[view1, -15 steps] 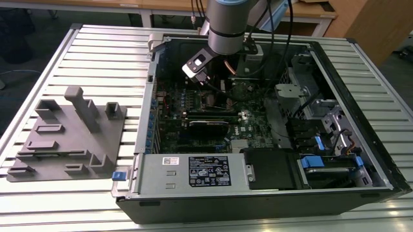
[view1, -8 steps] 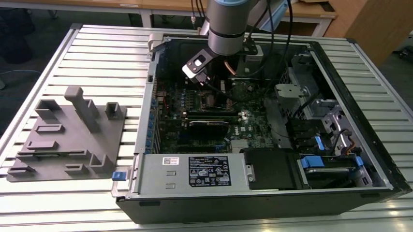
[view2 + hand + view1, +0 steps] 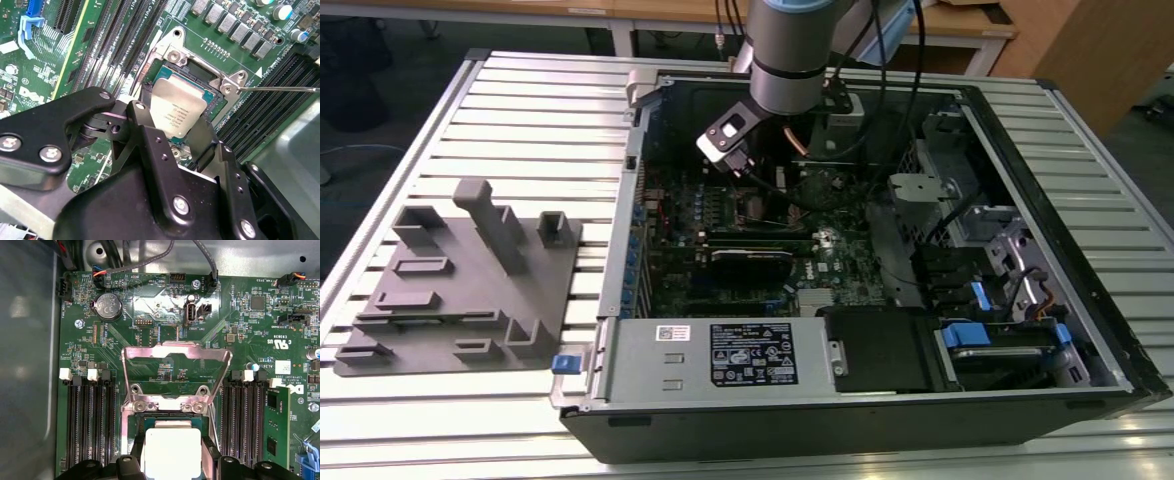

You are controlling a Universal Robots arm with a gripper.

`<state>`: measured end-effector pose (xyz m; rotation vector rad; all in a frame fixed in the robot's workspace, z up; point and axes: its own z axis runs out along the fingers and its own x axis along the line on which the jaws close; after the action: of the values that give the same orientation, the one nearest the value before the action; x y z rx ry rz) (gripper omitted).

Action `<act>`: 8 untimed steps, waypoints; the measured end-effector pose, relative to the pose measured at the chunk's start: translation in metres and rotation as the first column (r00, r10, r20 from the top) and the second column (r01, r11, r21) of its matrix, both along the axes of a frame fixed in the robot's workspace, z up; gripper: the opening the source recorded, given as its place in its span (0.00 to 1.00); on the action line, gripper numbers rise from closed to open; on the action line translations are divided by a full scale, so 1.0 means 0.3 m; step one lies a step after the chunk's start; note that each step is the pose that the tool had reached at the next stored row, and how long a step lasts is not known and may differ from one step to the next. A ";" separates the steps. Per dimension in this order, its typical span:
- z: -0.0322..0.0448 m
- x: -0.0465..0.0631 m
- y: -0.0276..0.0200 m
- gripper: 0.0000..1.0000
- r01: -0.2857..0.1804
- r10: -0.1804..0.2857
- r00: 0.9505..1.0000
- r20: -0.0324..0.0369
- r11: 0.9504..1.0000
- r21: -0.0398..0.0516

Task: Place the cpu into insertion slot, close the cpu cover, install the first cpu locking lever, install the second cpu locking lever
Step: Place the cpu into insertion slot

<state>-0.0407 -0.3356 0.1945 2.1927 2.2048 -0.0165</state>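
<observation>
Grey fixture (image 3: 460, 280) on the slatted tabletop (image 3: 520, 100) at the exterior view's left; to its right the arm (image 3: 790, 50) reaches into an open computer case (image 3: 854, 425). Jaws closed on the cpu (image 3: 172, 452) at the insertion slot (image 3: 202, 75), cpu cover (image 3: 175, 351) raised. Placing step; seating likely needs square, level alignment.

My arm (image 3: 790, 55) ran off the exterior view at twelve o'clock. In the second wrist view, the body of my gripper (image 3: 177, 127) covered the near part of the insertion slot (image 3: 197, 75) and one edge of the cpu (image 3: 177, 112). In the first wrist view, the picture's edge cut the cpu (image 3: 172, 450). I could not tell whether it was seated.
</observation>
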 end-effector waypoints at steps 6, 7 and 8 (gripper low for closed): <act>0.007 0.000 0.000 0.53 0.000 0.000 1.000 0.000 1.000 0.004; 0.008 0.000 0.000 0.53 -0.001 0.001 1.000 0.000 1.000 0.006; 0.008 0.000 0.000 0.53 -0.001 0.001 1.000 0.000 1.000 0.008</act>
<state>-0.0407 -0.3356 0.1970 2.1960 2.2091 -0.0079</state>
